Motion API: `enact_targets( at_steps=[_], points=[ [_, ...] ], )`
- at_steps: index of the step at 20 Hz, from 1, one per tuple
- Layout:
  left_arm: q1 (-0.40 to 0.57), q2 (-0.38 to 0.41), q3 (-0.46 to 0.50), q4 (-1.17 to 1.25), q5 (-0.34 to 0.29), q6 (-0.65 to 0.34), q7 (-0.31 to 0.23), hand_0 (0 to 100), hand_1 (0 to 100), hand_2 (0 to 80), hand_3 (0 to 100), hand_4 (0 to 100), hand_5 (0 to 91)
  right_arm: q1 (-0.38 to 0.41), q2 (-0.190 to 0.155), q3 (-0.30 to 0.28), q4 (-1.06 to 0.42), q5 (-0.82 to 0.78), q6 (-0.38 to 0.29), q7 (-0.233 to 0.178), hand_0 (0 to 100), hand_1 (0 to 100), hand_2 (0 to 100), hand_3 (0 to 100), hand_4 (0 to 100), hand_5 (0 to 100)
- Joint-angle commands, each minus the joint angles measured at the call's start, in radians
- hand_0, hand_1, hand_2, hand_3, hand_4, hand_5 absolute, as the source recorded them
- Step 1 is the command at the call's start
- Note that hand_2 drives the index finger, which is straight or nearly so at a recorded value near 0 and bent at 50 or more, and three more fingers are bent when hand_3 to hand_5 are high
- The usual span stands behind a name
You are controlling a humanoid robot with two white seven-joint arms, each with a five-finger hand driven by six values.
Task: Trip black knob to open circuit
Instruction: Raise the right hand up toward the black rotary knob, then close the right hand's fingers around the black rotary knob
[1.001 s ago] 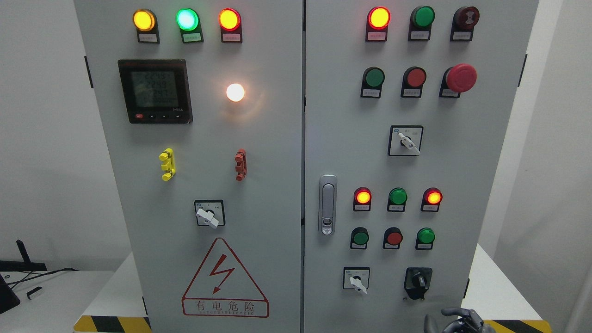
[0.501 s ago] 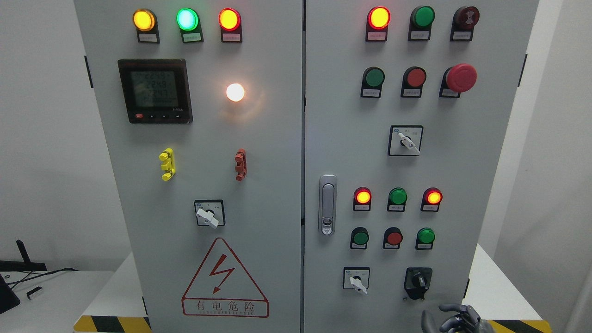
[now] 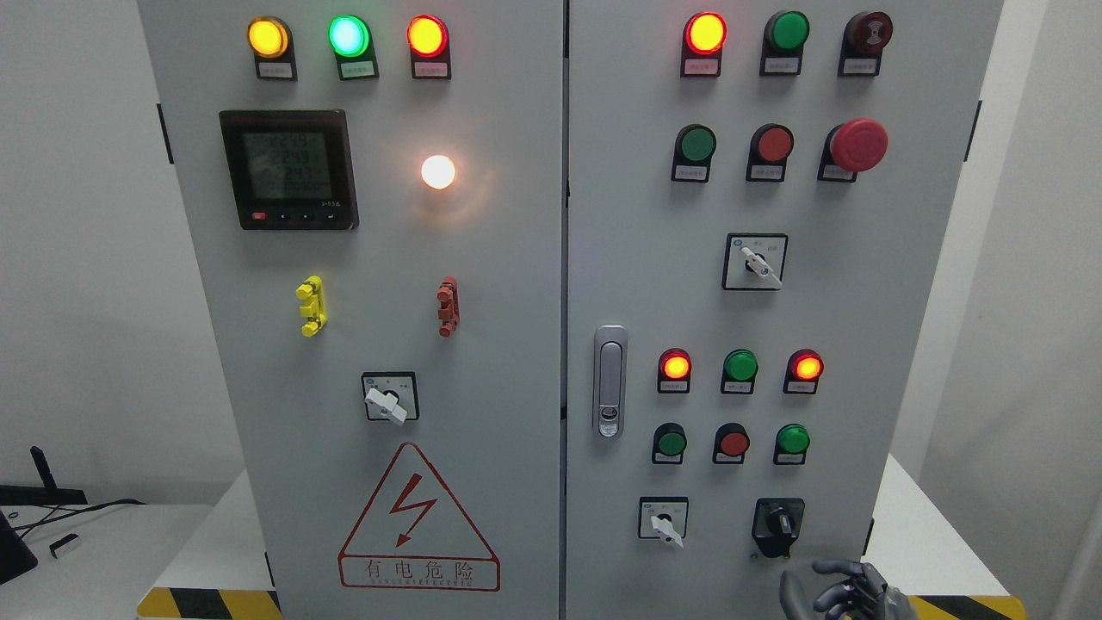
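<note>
One robot hand (image 3: 839, 590), the right, shows at the bottom edge of the head view, its dark fingers (image 3: 828, 567) loosely curled and spread, grasping nothing and touching nothing. It hangs just below and slightly right of the black knob (image 3: 779, 523), which sits low on the right door of the grey cabinet (image 3: 516, 258), beside a white selector switch (image 3: 663, 521). Three white-handled selector switches appear in all: that one, another higher on the right door (image 3: 756, 262), and one on the left door (image 3: 390, 397). Three lamps glow along the top of the left door, amber (image 3: 268, 37), green (image 3: 349, 36) and red (image 3: 427, 36), with a white lamp (image 3: 438, 171) beside the digital meter (image 3: 288, 169). A red mushroom button (image 3: 857, 145) stands out on the right door, above a silver door latch (image 3: 609, 381).
</note>
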Motion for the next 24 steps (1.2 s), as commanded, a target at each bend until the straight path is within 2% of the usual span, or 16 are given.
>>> enact_targets(
  at_steps=[1,7,24],
  points=[
    [0.0,0.001,0.0,0.001,-0.031,0.001,0.0,12,39,0.0,0,0,0.0,-0.023,0.002,0.0,0.028,0.001,0.001,-0.001,19,70,45,77,81,94],
    [0.0,-0.001,0.0,0.001,-0.031,0.001,0.0,12,39,0.0,0,0,0.0,-0.043,0.002,0.001,0.028,0.0,0.032,-0.001,18,73,44,76,81,94],
    [0.0,-0.001,0.0,0.001,-0.031,0.001,0.0,12,39,0.0,0,0,0.0,-0.059,0.004,0.009,0.034,0.001,0.035,-0.001,20,72,49,78,82,95]
  ],
)
